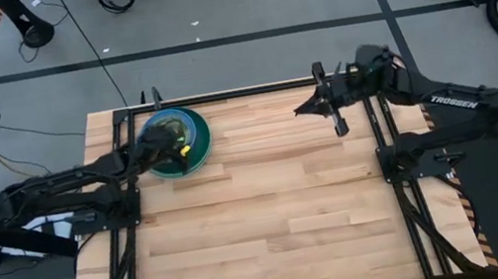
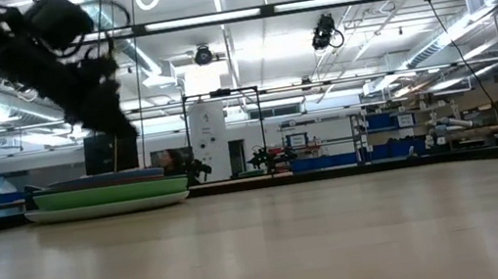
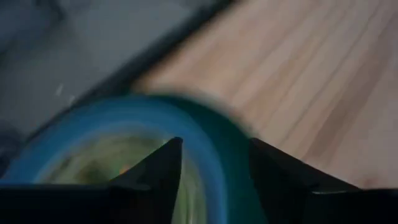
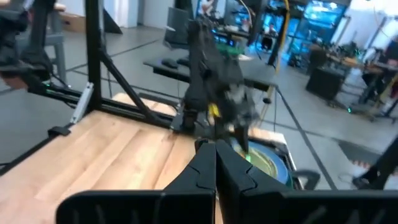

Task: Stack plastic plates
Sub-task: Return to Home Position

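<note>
The plastic plates (image 1: 190, 134) sit in one stack near the table's far-left corner. From above I see a blue rim, a dark teal rim under it and smaller greenish plates inside. In the low view the stack (image 2: 105, 195) rests flat on a pale bottom plate. My left gripper (image 1: 178, 151) hovers open just above the stack's near side, clear of it in the low view (image 2: 122, 137). In its wrist view the left gripper (image 3: 214, 162) has its fingers over the blue rim (image 3: 81, 124). My right gripper (image 1: 302, 109) is shut and raised above the far-right part of the table; its wrist view (image 4: 216, 152) looks toward the stack (image 4: 273, 163).
Bare wooden tabletop (image 1: 273, 226) spreads over the middle and near side. Black frame rails (image 1: 222, 95) run along the far edge, and arm mounts (image 1: 398, 161) stand at both sides. Grey floor and cables lie beyond the table.
</note>
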Controlling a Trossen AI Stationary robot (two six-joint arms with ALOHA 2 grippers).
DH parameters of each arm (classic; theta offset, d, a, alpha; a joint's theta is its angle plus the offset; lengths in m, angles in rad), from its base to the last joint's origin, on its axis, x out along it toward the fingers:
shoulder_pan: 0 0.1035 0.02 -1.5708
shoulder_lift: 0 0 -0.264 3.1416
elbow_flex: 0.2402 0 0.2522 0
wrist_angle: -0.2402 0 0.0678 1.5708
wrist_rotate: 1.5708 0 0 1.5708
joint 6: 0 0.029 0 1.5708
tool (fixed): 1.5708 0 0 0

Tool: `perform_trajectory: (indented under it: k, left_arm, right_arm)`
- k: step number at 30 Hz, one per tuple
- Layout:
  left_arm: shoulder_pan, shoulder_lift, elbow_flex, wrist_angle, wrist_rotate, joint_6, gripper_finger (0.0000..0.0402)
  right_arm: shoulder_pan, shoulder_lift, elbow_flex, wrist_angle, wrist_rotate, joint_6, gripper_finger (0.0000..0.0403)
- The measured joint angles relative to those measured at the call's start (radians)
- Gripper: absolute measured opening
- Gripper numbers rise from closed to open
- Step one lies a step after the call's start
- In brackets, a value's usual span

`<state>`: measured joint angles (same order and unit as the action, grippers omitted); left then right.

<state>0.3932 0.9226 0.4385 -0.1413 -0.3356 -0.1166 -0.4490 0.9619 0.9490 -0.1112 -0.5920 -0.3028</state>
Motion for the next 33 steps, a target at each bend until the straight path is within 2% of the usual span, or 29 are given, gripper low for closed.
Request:
perform_trajectory:
  k: [3,7,10,13,16,19,22,24,28,33]
  left_arm:
    - [0.0,-0.06,0.001,0.155,0.059,0.023,0.0196]
    - [0.0,-0.125,-0.083,0.421,0.203,0.054,0.0177]
    - [0.0,-0.157,-0.168,0.572,0.379,0.054,0.0158]
    - [-0.001,-0.183,-0.227,0.705,0.58,0.022,0.0138]
    - [-0.001,-0.236,-0.231,0.742,0.676,-0.001,0.0114]
    - [0.0,-0.318,-0.218,0.658,0.669,0.044,0.0072]
    - [-0.002,-0.402,-0.217,0.484,0.562,0.093,0.0016]
    - [-0.017,-0.428,-0.217,0.401,0.489,0.081,0.0009]
    - [-0.094,-0.442,-0.217,0.388,0.469,0.062,0.0005]
    - [-0.278,-0.447,-0.217,0.355,0.312,0.064,0.0003]
  right_arm:
    - [-0.055,-0.001,-0.062,0.029,-0.036,0.021,0.0004]
    - [-0.065,-0.036,-0.214,0.157,-0.024,0.087,0.0002]
    - [-0.069,-0.101,-0.312,0.246,0.039,0.142,0.0002]
    - [-0.087,-0.19,-0.356,0.24,0.071,0.196,0.0002]
    - [-0.107,-0.292,-0.361,0.141,0.071,0.2,0.0002]
    - [-0.123,-0.402,-0.361,0.017,0.076,0.169,0.0002]
    - [-0.129,-0.495,-0.381,-0.074,0.08,0.148,0.0002]
    - [-0.12,-0.555,-0.433,-0.053,0.079,0.178,0.0001]
    - [-0.094,-0.645,-0.569,0.061,0.101,0.281,0.0001]
    - [-0.083,-0.697,-0.693,0.104,0.124,0.353,0.0001]
